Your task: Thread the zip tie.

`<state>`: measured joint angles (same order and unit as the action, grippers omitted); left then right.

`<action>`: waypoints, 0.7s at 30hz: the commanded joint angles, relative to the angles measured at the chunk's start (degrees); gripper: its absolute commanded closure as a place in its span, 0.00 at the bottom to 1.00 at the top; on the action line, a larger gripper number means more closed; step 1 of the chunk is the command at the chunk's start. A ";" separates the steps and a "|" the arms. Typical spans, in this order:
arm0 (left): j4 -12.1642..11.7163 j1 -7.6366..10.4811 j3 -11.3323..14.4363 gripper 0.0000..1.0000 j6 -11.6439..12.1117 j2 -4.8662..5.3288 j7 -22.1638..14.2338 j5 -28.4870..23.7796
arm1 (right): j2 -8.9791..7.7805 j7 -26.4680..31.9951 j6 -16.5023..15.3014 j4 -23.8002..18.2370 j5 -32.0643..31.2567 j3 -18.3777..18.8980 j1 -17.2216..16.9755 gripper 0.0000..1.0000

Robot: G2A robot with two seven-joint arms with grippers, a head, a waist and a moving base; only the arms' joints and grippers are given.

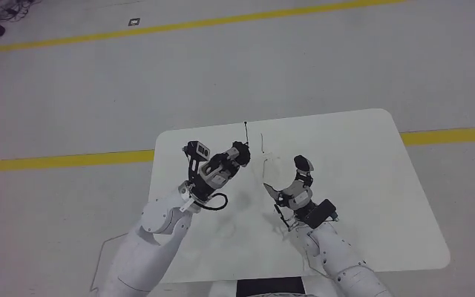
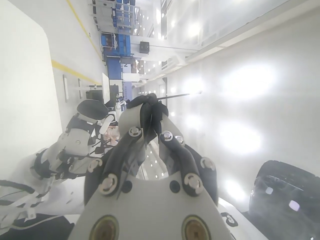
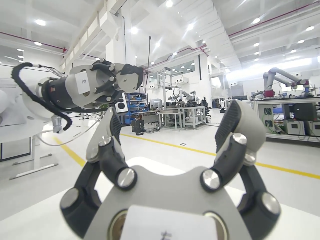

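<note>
1. One zip tie (image 3: 149, 51), pinched low by my left gripper (image 1: 239, 156), strap pointing up over table (image 1: 356, 148).
2. Right gripper (image 3: 172, 116) gapes empty, nearby.
3. Tie's light, thin, whippy (prob. slippery): I'd grip near tip.

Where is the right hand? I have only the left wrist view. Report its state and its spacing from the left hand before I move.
Observer: The right wrist view shows the grey two-fingered right hand open, with nothing between its fingers.
Operator: Now give me the spacing.
Observer: In the top view it sits apart from the left hand, a clear gap between them, both over the white rounded table.
Operator: Tell me where the tie runs.
Observer: In the right wrist view the thin black plastic zip tie sticks straight out of the left hand's shut fingers, off to one side of the right hand's open fingers, not between them.
</note>
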<state>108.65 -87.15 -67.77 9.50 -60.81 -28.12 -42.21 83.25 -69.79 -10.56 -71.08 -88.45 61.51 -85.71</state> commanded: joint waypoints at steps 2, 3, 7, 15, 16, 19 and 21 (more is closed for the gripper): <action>-0.37 -0.38 -0.54 1.00 0.63 -0.11 0.03 -2.41 | 0.00 0.00 0.00 0.00 0.00 0.00 0.00 0.00; -0.49 -0.90 -0.80 1.00 0.97 -0.13 0.11 -3.31 | 0.00 0.00 0.00 0.00 0.00 0.00 0.00 0.00; -0.41 -1.89 -1.15 1.00 1.73 -0.17 -1.09 -5.58 | 0.00 0.00 0.00 0.00 0.00 0.00 0.00 0.00; -0.41 -1.89 -1.15 1.00 1.73 -0.17 -1.09 -5.58 | 0.00 0.00 0.00 0.00 0.00 0.00 0.00 0.00; -0.41 -1.89 -1.15 1.00 1.73 -0.17 -1.09 -5.58 | 0.00 1.15 -0.06 -0.29 0.12 -0.16 -0.13 0.00; -0.41 -1.89 -1.15 1.00 1.73 -0.17 -1.09 -5.58 | -0.09 3.50 -0.30 -1.76 -0.64 -0.74 0.06 0.00; -0.41 -1.89 -1.15 1.00 1.73 -0.17 -1.09 -5.58 | -0.05 4.81 -0.72 -2.30 -0.45 -1.15 0.85 0.00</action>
<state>108.24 -89.03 -68.92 11.22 -60.98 -29.21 -47.79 83.19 -65.36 -11.24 -73.24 -88.93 60.48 -85.23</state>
